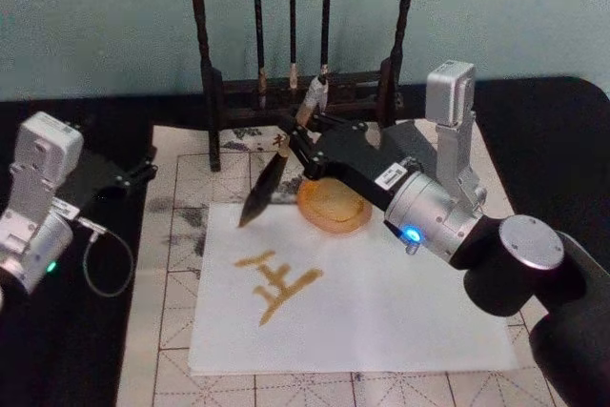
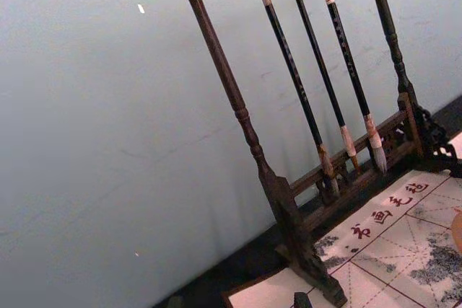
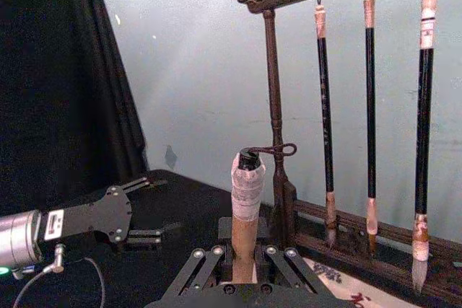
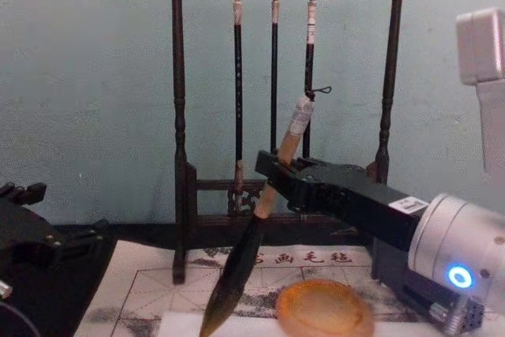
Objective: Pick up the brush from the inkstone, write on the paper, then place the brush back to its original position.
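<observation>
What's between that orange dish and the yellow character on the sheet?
Nothing but bare paper between the inkstone and the character, in the head view.

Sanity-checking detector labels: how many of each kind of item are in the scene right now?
Thick brush, held by right claw: 1
Thin brushes, hanging: 3
Brush rack: 1
Inkstone: 1
Paper: 1
Grid mat: 1
Total: 8

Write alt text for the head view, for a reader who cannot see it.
The right gripper holds the brush tilted, dark tip down near the far-left corner of the paper, beside the inkstone. An amber character is written on it. The left gripper sits at the left over black cloth; a brush rack stands behind.
</observation>
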`<state>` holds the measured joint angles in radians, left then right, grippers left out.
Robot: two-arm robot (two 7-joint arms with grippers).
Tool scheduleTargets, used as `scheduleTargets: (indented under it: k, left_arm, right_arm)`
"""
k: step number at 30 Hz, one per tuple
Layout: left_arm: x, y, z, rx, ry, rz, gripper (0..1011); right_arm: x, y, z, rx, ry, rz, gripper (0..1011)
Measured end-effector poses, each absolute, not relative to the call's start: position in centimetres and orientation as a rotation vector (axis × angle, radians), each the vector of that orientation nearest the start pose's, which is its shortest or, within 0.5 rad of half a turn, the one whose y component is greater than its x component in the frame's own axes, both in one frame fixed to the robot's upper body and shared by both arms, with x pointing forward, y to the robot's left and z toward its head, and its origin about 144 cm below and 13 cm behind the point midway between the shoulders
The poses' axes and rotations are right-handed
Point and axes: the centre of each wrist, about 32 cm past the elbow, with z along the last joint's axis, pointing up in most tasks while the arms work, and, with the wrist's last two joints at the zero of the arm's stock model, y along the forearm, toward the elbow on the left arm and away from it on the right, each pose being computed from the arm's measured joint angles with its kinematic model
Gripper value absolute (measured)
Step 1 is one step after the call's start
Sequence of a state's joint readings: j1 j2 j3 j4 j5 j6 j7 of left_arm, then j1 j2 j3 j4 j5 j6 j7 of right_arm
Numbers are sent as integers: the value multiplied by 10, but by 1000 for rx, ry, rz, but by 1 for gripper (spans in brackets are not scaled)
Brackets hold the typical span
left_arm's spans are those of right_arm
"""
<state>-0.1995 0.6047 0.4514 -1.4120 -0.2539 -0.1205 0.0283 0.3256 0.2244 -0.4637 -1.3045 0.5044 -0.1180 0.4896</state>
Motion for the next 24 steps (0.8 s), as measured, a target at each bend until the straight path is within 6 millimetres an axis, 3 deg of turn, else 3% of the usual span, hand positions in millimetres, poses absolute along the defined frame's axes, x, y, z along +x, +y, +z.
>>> scheduleTargets:
  k: [24]
  left_arm:
    - [489,310,1140,304,-285,1248,1001]
  right_arm:
    - [524,-186,1148,157,24,-739,181]
